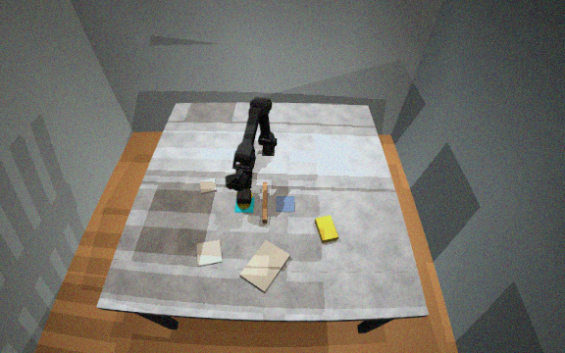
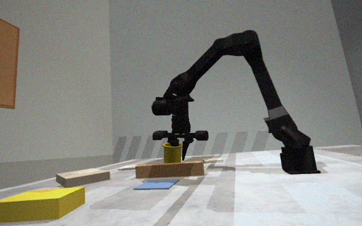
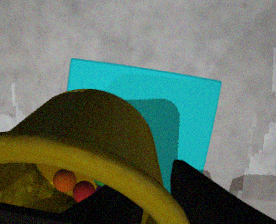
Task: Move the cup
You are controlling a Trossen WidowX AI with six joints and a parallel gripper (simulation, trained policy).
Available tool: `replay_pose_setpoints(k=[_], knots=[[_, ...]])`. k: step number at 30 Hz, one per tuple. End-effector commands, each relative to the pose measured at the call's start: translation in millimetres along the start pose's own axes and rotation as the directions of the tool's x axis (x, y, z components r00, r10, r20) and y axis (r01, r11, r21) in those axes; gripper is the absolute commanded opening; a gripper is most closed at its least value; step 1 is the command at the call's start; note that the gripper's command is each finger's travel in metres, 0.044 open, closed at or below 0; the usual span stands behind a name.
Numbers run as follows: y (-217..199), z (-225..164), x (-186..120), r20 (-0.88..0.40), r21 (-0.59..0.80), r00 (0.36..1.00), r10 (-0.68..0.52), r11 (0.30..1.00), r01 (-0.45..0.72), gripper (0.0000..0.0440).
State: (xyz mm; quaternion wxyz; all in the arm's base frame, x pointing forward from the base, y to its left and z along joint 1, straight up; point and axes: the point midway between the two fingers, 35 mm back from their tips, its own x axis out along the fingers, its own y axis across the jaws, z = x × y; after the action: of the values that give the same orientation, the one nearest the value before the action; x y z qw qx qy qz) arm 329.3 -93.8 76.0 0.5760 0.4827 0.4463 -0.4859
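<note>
The yellow cup is upright, low over or on the cyan pad. The wooden bar hides its base in the exterior view, so contact with the pad cannot be told. My gripper is shut on the cup's wall, one finger inside and one outside. In the wrist view an orange marble and a red marble lie inside the cup, with a bit of green beside them. The blue pad bears nothing.
The wooden bar stands between the two pads. A yellow block lies beyond the blue pad. A large beige block and two smaller pale pieces lie around the cyan pad.
</note>
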Motion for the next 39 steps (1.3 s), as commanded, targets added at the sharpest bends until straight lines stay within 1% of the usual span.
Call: replay_pose_setpoints(k=[1,5,8,9,11,18,31,34,39], knots=[[-6.6,1.2,2.4,0.003,0.018,1.0,-0.007,1.0,0.007,0.005],[-9.2,3.4,6.2,0.007,0.025,1.0,-0.004,1.0,0.004,0.0096],[-4.2,8.1,1.1,0.012,0.038,0.999,0.034,0.999,-0.034,0.0164],[-2.8,8.9,-1.1,0.012,0.042,0.999,0.046,0.998,-0.046,0.0175],[-0.5,10.8,-5.4,0.012,0.047,0.998,0.069,0.997,-0.069,0.0174],[-3.4,11.6,-19.9,-0.002,0.053,0.994,0.11,0.993,-0.11,0.0193],[-10.1,18.1,-56.5,-0.006,0.088,0.983,0.181,0.98,-0.18,0.0256],[-10.0,22.2,-68.4,0.003,0.094,0.979,0.205,0.974,-0.204,0.029],[-11.2,29.4,-84.7,0.013,0.113,0.974,0.228,0.967,-0.228,0.0388]])
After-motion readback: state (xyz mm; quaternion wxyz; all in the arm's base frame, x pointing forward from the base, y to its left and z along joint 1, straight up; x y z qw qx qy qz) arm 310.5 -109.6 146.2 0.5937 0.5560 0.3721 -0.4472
